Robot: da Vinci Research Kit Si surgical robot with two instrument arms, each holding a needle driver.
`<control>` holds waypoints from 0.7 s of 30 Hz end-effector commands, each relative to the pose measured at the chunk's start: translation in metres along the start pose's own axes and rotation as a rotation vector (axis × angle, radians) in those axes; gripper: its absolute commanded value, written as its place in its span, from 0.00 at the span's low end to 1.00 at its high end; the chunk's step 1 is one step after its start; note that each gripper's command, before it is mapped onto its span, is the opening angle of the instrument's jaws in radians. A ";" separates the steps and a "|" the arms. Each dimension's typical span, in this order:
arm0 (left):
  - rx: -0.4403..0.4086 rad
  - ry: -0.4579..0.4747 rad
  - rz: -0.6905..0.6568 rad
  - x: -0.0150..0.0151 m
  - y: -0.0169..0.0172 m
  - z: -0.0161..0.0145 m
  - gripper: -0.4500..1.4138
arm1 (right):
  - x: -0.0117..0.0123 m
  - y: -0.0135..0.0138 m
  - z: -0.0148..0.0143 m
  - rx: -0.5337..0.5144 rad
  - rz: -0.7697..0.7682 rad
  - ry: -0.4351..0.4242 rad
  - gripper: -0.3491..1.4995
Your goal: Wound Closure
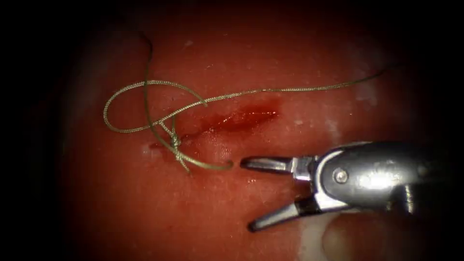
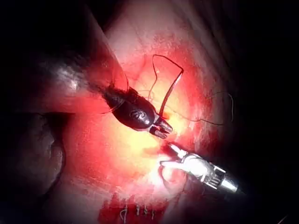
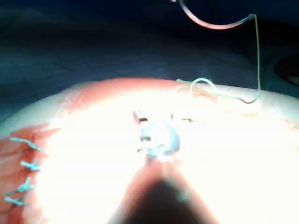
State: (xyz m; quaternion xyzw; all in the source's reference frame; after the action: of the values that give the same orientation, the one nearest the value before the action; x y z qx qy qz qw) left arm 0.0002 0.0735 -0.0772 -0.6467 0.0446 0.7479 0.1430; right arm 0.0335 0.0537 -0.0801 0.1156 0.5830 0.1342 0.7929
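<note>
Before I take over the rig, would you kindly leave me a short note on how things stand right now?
Right pincer: open, holding nothing, with its upper tip just beside the short end of the thread.
Left pincer: over the tissue; I cannot tell what it holds.
Needle: raised clear of the tissue, not in it, with the thread hanging from its end. What holds it is unclear.
Done: one knot sits at the left end of the cut.
Left: the cut to the right of the knot is open.
</note>
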 end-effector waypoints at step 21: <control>0.018 -0.012 0.004 -0.0014 0.0001 0.0002 0.05 | -0.0012 -0.0036 0.0038 0.028 -0.012 -0.134 0.00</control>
State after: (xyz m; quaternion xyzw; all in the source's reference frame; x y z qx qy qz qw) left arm 0.0009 0.0735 -0.0763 -0.6398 0.0526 0.7523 0.1479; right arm 0.0362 0.0502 -0.0791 0.1337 0.5292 0.1137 0.8302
